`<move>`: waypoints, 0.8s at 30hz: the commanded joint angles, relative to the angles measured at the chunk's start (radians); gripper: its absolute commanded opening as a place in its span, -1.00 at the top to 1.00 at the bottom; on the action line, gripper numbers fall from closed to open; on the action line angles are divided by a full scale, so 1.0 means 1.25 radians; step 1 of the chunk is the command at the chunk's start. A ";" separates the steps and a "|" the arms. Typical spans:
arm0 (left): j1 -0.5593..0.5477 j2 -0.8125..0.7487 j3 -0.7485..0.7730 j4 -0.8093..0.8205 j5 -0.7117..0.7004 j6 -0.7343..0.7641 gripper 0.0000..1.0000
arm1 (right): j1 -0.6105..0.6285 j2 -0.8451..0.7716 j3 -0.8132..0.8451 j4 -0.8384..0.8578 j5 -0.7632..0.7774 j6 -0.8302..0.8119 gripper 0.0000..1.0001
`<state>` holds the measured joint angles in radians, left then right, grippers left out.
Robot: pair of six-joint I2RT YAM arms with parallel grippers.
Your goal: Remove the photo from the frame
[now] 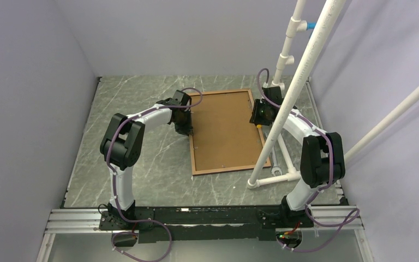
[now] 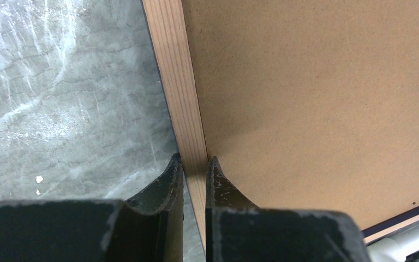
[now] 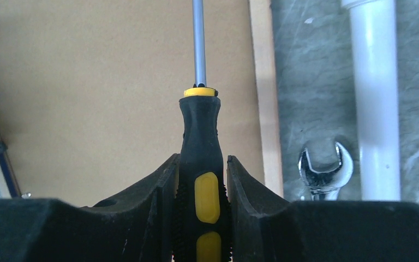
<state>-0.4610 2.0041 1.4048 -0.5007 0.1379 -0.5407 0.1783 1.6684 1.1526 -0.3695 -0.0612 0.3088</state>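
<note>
Item: frame (image 1: 222, 170), which lay face down on the grey marbled counter (image 1: 153, 180) with its light wooden back up; the photo (image 1: 223, 131) sat inside it, showing only its brown back. The left hand (image 2: 195, 164) was nearly closed, pinching the frame's left rail. The right hand (image 3: 202, 161) gripped a black-and-yellow screwdriver (image 3: 199, 125) by the handle, shaft over the photo (tip out of view), and an open-end wrench (image 3: 325, 169) lay between frame and white pipe (image 3: 373, 98).
</note>
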 commanded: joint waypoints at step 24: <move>0.070 0.039 0.110 -0.077 -0.107 0.214 1.00 | 0.000 -0.140 -0.076 -0.003 -0.045 0.034 1.00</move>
<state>-0.4038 2.0441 1.4834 -0.5583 0.1181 -0.4450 0.1795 1.5532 1.0702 -0.4030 -0.1284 0.3347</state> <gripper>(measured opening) 0.143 0.353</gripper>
